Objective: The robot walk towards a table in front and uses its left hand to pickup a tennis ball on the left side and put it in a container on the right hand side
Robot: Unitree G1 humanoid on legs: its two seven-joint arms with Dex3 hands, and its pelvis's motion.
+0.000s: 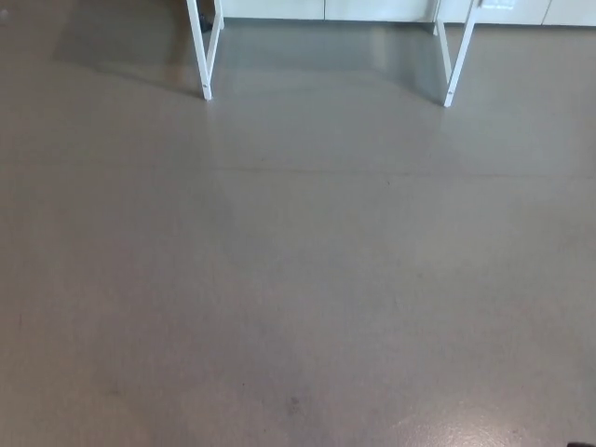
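Note:
No tennis ball and no container show in the head view. Only the white legs of a table appear at the top: a left leg and a right leg. The tabletop is cut off by the upper edge. Neither of my hands is in the picture.
Grey floor fills almost the whole view between me and the table legs. A pale wall or cabinet base runs along the top edge behind the legs. A small dark shape sits at the bottom right corner.

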